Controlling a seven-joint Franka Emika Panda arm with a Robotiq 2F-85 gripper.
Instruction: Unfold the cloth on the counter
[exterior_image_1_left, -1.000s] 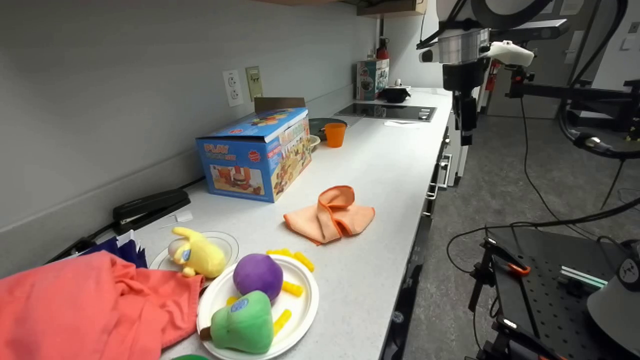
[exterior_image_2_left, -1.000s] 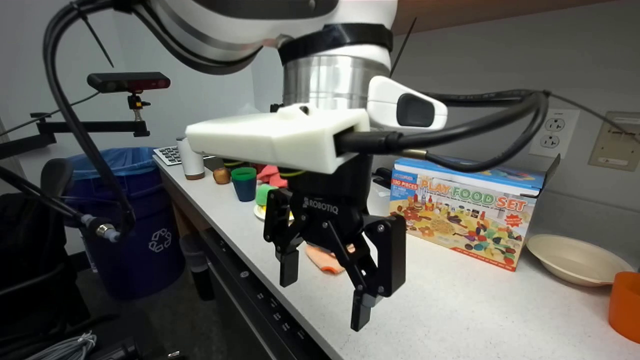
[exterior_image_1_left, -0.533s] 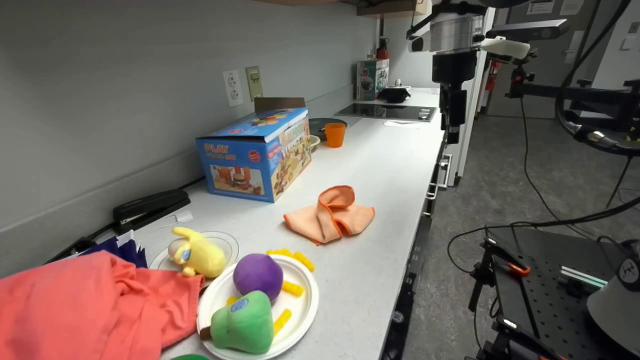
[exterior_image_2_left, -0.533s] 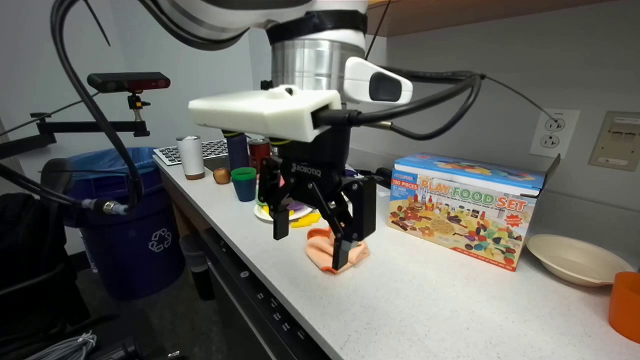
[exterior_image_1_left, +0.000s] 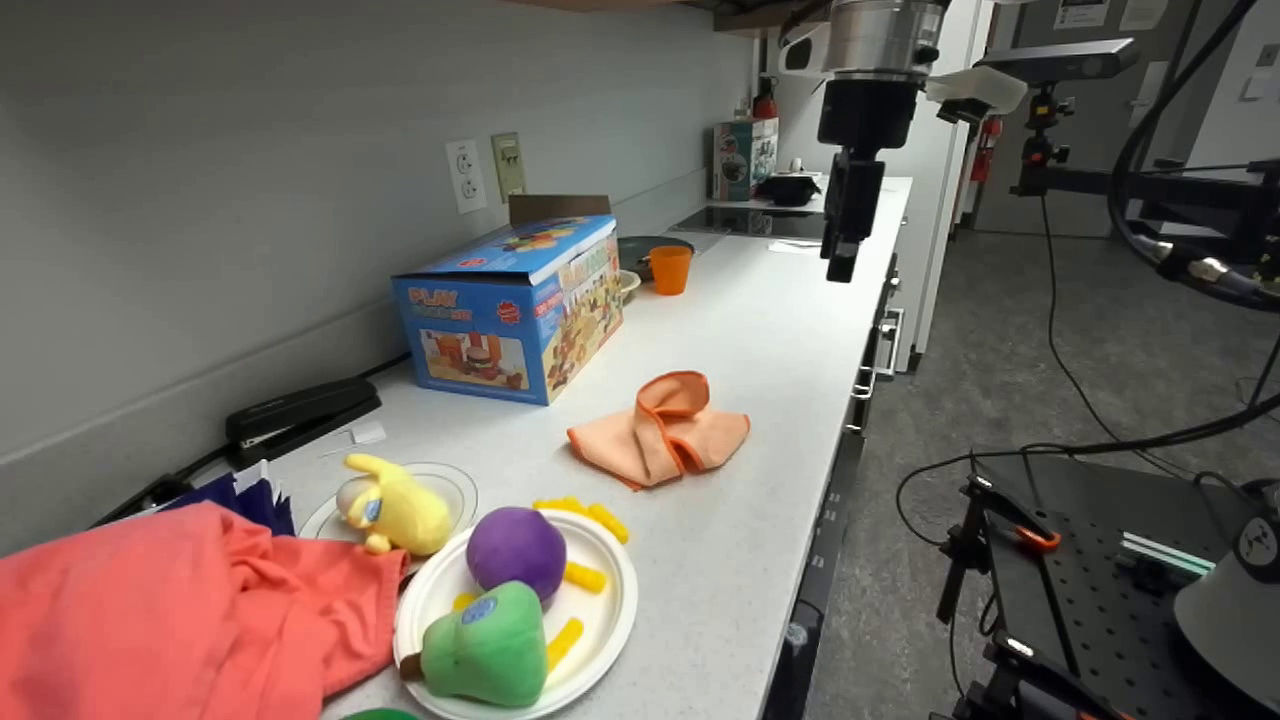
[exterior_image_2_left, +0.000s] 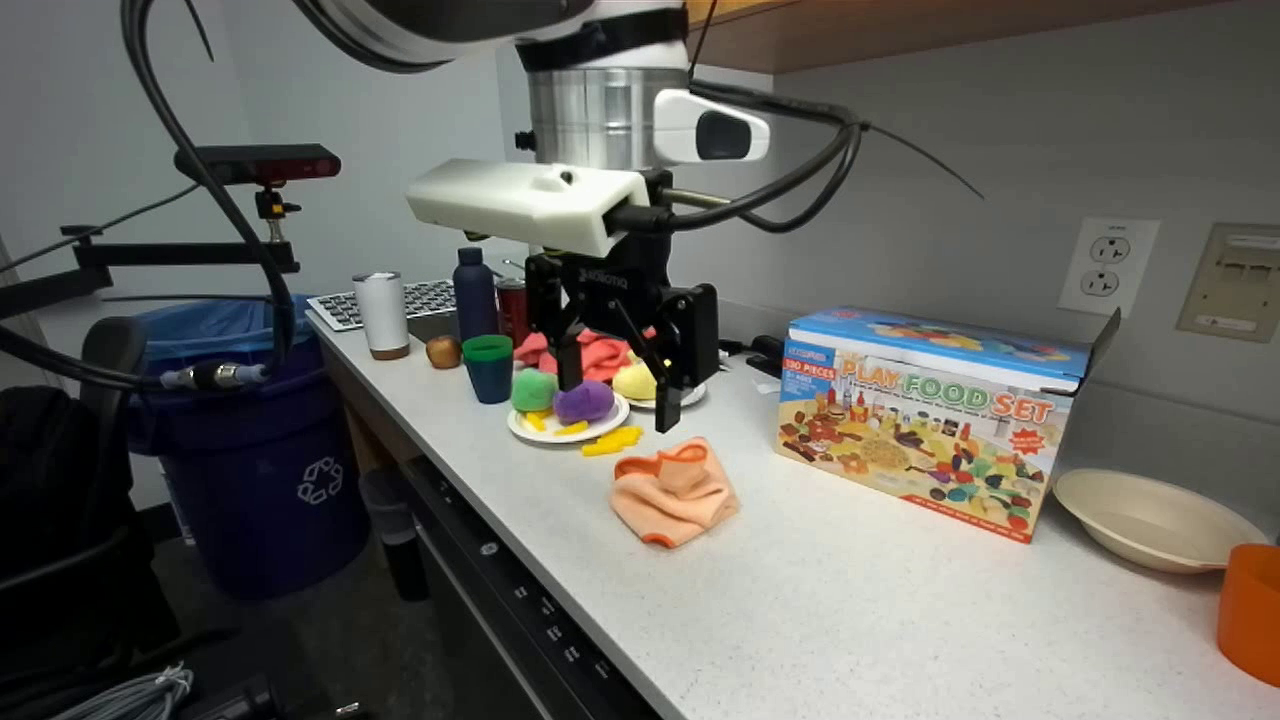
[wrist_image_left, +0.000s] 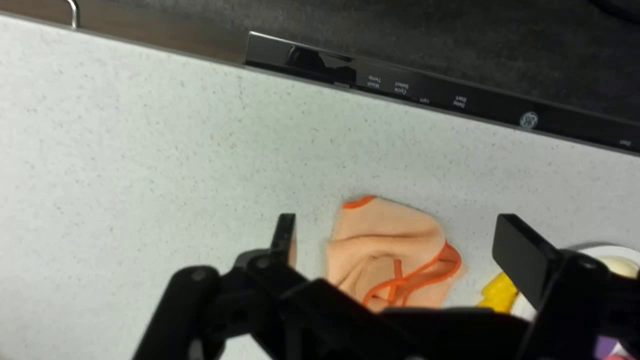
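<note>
Gripper (exterior_image_2_left: 621, 390): spread wide, pinching nothing. Hangs above the counter (exterior_image_2_left: 850, 600), well apart from the cloth (exterior_image_2_left: 672, 500); in an exterior view, placed at about eleven o'clock from it. In the wrist view, fingers (wrist_image_left: 522, 260) at nine and three o'clock of the cloth, framing it without touching.

As for the cloth: resting on the counter, bunched rather than flat. In an exterior view, a standing loop (exterior_image_1_left: 672, 395) of folded-over fabric at its twelve o'clock, with flatter corners (exterior_image_1_left: 725, 438) reaching out towards nine and three. From it there, toy box (exterior_image_1_left: 510, 310) at ten o'clock, plate (exterior_image_1_left: 620, 610) at seven, and yellow pieces (exterior_image_1_left: 608, 522) also at seven, between plate and cloth. In the wrist view, front edge (wrist_image_left: 390, 100) of the counter at twelve o'clock from the cloth.

On progress, judging by the present lie of the fabric: early, with the approach as the likely step in hand. Done, as far as shown: little more than splayed corners, and impossible to say whether owing to any handling. Left, most likely: coming down to the cloth, taking hold of the raised loop, drawing the doubled part outward until flat, letting go, then perhaps further tugs at corners tucked under. Number of layers beneath: impossible to tell.

Possible trouble: catching two layers of thin fabric at once, and so lifting the whole bundle instead of spreading it; also pulling towards the plate and sweeping the yellow pieces along.
</note>
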